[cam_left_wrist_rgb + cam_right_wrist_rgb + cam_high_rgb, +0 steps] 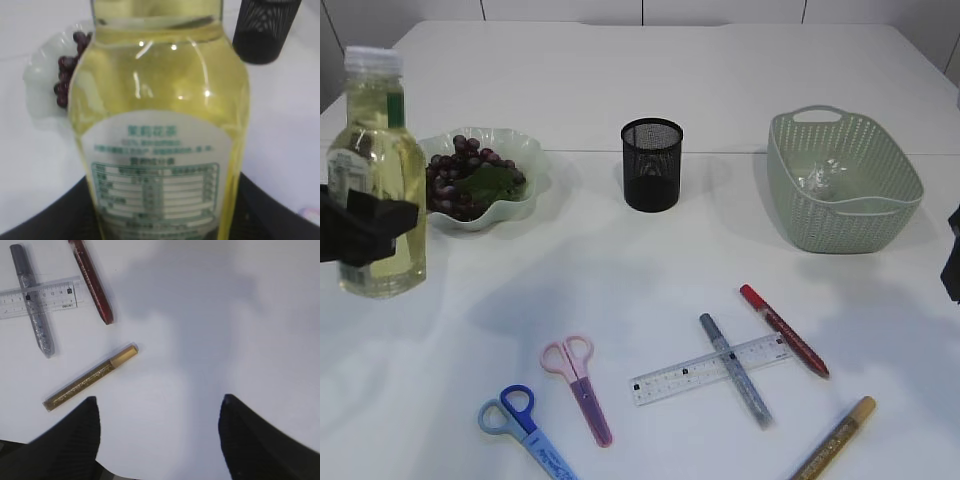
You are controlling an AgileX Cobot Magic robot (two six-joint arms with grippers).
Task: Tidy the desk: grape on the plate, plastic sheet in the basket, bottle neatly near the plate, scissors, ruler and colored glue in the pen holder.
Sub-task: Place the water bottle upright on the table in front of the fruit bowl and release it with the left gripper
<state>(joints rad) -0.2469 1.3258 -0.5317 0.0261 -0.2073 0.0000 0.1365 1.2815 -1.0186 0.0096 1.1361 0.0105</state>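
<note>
Left gripper point(365, 225) clamped on upright bottle point(375, 170), left of grape plate point(535, 175). Right gripper point(157, 440) spread wide above bare tabletop point(225, 315), near gold glue point(90, 376).

1. Left gripper point(365, 228) at far left of exterior view, jaws clamped round the bottle point(375, 180), which stands upright.
2. Right gripper point(159, 432) above bare table, fingers point(75, 437) spread wide, nothing between them (only a dark edge visible in exterior view).
</note>
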